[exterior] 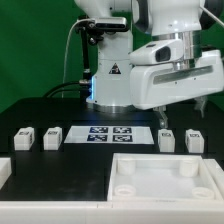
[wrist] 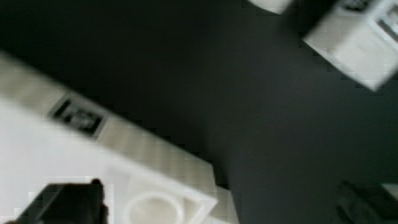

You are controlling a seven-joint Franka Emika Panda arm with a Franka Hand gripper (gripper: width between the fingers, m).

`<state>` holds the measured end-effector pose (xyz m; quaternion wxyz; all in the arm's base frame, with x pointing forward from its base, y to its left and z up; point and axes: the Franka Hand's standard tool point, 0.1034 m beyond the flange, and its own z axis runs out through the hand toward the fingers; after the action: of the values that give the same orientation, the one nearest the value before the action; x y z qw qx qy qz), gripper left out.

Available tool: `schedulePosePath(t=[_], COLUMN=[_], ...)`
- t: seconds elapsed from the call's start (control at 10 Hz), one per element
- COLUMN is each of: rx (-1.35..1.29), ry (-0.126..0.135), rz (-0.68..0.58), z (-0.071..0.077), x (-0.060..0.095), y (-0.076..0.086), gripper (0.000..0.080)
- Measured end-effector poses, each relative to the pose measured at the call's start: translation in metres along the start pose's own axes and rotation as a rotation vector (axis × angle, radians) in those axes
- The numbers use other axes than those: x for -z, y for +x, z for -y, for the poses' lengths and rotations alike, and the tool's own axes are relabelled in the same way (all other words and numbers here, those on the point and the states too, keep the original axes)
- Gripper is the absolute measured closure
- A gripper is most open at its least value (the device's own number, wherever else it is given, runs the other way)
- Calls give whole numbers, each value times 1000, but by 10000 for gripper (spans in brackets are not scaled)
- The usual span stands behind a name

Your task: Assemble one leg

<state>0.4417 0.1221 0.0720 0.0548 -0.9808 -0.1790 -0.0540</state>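
Observation:
Several legs, small white blocks with tags, stand in a row on the dark table: two at the exterior view's left (exterior: 24, 137) (exterior: 52, 136) and two at its right (exterior: 167, 138) (exterior: 195, 139). My gripper (exterior: 182, 110) hangs open and empty above the two right legs, well clear of them. In the wrist view the gripper (wrist: 217, 205) has its dark fingers (wrist: 68, 203) wide apart with nothing held. Two blurred white blocks (wrist: 356, 45) (wrist: 267, 5) show there, apparently legs.
The marker board (exterior: 108, 133) lies between the leg pairs. A large white tray-like piece with corner holes (exterior: 150, 195) lies at the front; its tagged edge and a corner hole (wrist: 157, 207) show in the wrist view. Another white part (exterior: 5, 170) is at the left edge. The arm's base (exterior: 110, 75) stands behind.

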Motion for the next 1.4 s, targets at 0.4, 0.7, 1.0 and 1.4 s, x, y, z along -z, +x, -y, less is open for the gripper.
schedulePosePath(t=[0.4, 0.7, 1.0, 1.4], rx=[-442, -427, -439, -446], ry=[25, 27, 55, 135], rz=[9, 58, 337, 732], z=[46, 44, 52, 59], x=[-18, -19, -20, -37], y=[-11, -14, -22, -21], gripper=[150, 150, 150, 150])
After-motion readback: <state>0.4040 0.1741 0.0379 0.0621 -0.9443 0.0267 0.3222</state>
